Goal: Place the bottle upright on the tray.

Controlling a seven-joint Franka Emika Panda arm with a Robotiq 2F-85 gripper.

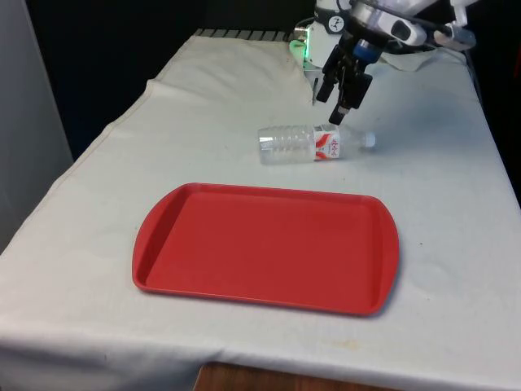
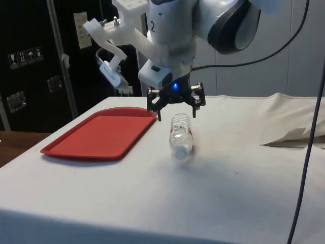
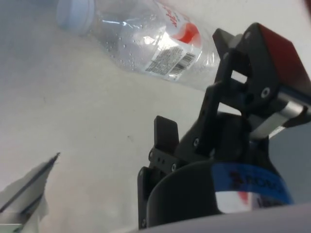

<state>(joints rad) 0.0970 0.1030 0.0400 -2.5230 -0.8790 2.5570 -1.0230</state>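
A clear plastic bottle (image 1: 313,143) with a red and white label lies on its side on the white cloth, just beyond the far edge of the red tray (image 1: 260,244). Its white cap points to the front view's right. My gripper (image 1: 330,108) hangs open a little above the bottle's label end, with nothing between its fingers. In the side view the gripper (image 2: 176,113) sits right over the bottle (image 2: 181,134), one finger to each side, and the tray (image 2: 101,134) lies beside them. The wrist view shows the bottle (image 3: 155,43) just past the fingers (image 3: 165,136).
The cloth is rucked into a fold (image 2: 289,137) on the table's far side from the tray. The tray holds nothing. Bare cloth surrounds the bottle and the tray, up to the table's front edge (image 1: 269,366).
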